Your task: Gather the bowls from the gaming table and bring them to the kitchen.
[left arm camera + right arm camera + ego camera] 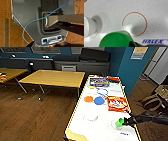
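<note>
The gaming table (82,104) has a glossy white top with a light edge. An orange bowl (88,99) and a blue bowl (99,100) lie side by side near its middle. A white bowl (90,117) stands closer to me and also shows in the right wrist view (89,29). My right arm reaches in from the right, and the right gripper (124,121) is shut on a green round container (120,122). The container (116,40) hangs just above the tabletop and casts a shadow inside a printed red ring (134,23).
A red snack bag (118,103), a blue loop (102,92) and a flat box (99,82) lie farther along the table. Wood-topped tables (53,78) stand to the left on wood floor. Bags (152,102) sit on the floor at right. The robot's grey body (28,15) carries a blue cable (37,20).
</note>
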You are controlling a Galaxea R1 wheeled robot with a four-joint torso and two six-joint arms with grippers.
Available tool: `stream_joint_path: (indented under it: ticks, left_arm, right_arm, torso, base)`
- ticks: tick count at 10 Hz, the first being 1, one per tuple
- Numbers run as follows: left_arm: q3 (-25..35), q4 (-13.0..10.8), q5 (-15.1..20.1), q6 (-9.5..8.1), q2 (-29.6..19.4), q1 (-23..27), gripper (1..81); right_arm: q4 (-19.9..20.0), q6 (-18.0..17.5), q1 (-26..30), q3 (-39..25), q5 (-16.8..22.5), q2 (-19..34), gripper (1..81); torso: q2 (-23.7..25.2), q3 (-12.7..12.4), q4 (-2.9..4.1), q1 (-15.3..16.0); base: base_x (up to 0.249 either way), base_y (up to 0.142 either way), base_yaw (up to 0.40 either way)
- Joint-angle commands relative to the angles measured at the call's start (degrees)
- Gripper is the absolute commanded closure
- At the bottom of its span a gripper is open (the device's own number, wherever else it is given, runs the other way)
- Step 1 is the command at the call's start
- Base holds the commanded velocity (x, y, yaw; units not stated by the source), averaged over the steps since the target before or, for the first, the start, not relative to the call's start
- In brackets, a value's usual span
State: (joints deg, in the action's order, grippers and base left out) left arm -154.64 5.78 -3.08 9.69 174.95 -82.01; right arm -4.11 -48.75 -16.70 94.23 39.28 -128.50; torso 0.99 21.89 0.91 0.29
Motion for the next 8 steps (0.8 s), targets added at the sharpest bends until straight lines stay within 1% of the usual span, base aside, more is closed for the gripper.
stream_joint_path:
  ticks: [1,2,3,4,5,6,7,8]
  left_arm:
    - [0.39,0.2,4.14,0.42,-0.2,1.01,1.0]
    - [0.65,0.11,4.14,0.5,-0.56,1.01,1.0]
    - [1.09,0.11,4.14,0.5,-1.08,1.09,1.0]
    - [1.71,0.11,4.14,0.5,-1.97,1.01,1.0]
    - [2.84,0.2,4.14,0.5,-3.01,1.01,1.0]
    - [5.03,0.2,4.05,0.42,-4.59,1.01,1.0]
    - [7.51,0.2,4.05,0.42,-6.1,1.02,1.0]
    - [11.46,0.2,4.05,0.42,-8.38,1.27,1.0]
  right_arm:
    - [-0.27,-0.47,8.04,-21.96,8.09,21.29,81.1]
    - [-2.47,-0.47,6.73,-25.67,8.09,25.09,81.1]
    - [-4.14,-0.47,4.62,-27.78,8.09,28.41,81.1]
    - [-5.03,-0.12,1.72,-29.12,8.01,30.73,81.1]
    - [-7.81,-0.2,-1.88,-29.99,7.05,32.57,81.1]
    - [-11.08,-0.29,-5.47,-30.69,5.04,34.32,81.1]
    - [-12.41,-0.2,-9.27,-30.96,1.33,36.01,81.1]
    - [-13.38,0.23,-13.3,-31.31,-3.68,38.03,81.1]
  torso:
    - [0.0,0.0,0.0,0.0]
    - [0.0,0.0,0.0,0.0]
    - [0.0,0.0,0.0,0.0]
    - [0.0,0.0,0.0,-0.02]
    - [0.0,0.0,0.0,-0.02]
    - [0.0,0.0,0.0,-0.02]
    - [0.0,0.0,0.0,-0.02]
    - [0.0,0.0,0.0,-0.02]
  base:
    - [0.0,0.0,0.0]
    - [0.0,0.0,0.0]
    - [0.0,0.0,0.0]
    - [0.0,0.0,0.0]
    - [0.0,0.0,0.0]
    - [0.0,0.0,0.0]
    - [0.0,0.0,0.0]
    - [0.0,0.0,0.0]
